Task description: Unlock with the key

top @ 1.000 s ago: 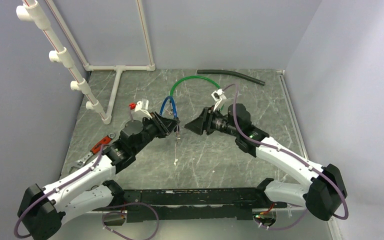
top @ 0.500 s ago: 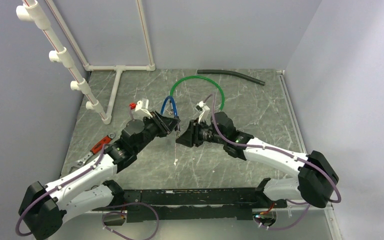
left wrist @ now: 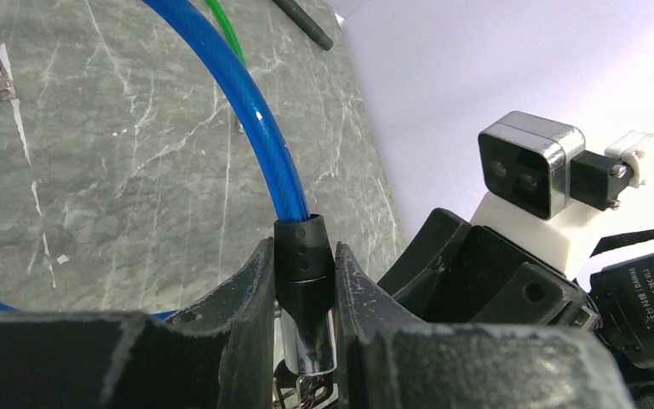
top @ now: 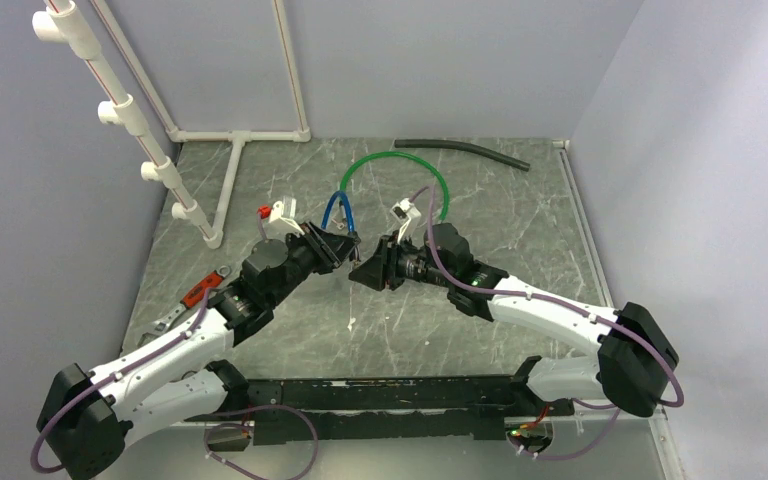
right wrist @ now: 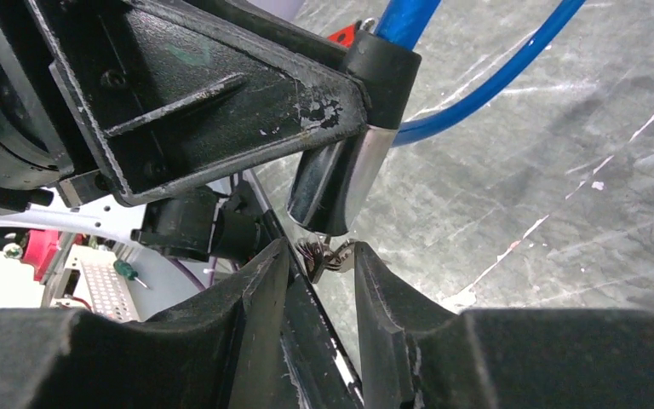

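Note:
A blue cable lock (top: 336, 208) is held up over the table's middle. My left gripper (top: 346, 247) is shut on its black and chrome cylinder (left wrist: 305, 281), cable end up, with the blue cable (left wrist: 255, 128) looping away. In the right wrist view the cylinder (right wrist: 341, 183) hangs from the left fingers (right wrist: 221, 111), and a small key with a wire ring (right wrist: 330, 254) sticks out of its lower end. My right gripper (right wrist: 322, 256) is open, jaws narrowly straddling the key. The key touches the right finger (right wrist: 375, 290), with a small gap on the left. In the top view the right gripper (top: 358, 272) sits just below the left one.
A green cable loop (top: 400, 158) lies behind the grippers. A black hose (top: 460, 148) lies at the back edge. A white PVC pipe frame (top: 230, 180) stands at the back left. A red-handled tool (top: 196, 292) lies under the left arm.
My right gripper has moved a little left and down to just under the lock, bringing its jaws around the key. The left gripper has held still with the lock.

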You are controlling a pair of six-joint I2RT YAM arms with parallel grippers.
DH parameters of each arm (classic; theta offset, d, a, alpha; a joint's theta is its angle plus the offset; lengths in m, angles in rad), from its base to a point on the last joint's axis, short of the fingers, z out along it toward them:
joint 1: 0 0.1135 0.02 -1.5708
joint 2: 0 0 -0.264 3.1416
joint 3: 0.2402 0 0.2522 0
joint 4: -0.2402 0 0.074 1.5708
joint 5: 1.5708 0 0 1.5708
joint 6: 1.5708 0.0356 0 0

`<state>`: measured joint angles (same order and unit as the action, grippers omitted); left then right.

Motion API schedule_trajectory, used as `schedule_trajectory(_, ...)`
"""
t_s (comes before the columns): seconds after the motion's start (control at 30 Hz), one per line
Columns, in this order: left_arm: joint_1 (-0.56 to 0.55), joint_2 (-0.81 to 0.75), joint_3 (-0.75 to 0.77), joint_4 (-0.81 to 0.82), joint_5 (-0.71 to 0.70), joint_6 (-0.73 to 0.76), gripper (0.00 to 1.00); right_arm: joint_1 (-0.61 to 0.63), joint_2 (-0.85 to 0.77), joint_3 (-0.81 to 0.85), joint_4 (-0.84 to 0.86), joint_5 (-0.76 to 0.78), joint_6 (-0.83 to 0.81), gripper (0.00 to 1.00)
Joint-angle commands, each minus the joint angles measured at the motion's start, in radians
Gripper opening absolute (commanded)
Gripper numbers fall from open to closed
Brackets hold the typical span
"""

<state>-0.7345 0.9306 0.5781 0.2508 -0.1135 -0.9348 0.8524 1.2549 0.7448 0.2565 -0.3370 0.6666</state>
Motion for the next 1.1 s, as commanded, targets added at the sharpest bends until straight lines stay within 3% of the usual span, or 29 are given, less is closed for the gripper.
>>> schedule_trajectory(0.0,-0.005,-0.034,0.009,0.127,0.005,-0.007,0.00,0.002,-0.029,0.036,0.072,0.022,0.004,0.36)
schedule_trajectory(0.37,-0.004,-0.044,-0.009,0.166,0.026,-0.008,0.00,0.002,0.014,0.045,0.110,0.016,0.013,0.08)
schedule_trajectory(0.5,-0.005,-0.052,-0.018,0.167,0.025,-0.010,0.00,0.000,-0.021,0.017,0.148,0.022,0.019,0.13)
schedule_trajectory(0.6,-0.003,-0.063,-0.028,0.177,0.022,-0.011,0.00,0.000,-0.043,0.016,0.112,0.059,0.021,0.34)
schedule_trajectory(0.67,-0.004,-0.066,-0.026,0.174,0.024,-0.009,0.00,0.000,-0.048,0.021,0.094,0.073,0.015,0.36)
schedule_trajectory(1.03,-0.004,-0.074,-0.033,0.175,0.011,-0.010,0.00,0.000,-0.035,0.015,0.110,0.046,0.043,0.17)
schedule_trajectory(1.07,-0.005,-0.075,-0.035,0.177,0.009,-0.009,0.00,0.000,-0.034,0.013,0.114,0.039,0.046,0.11)
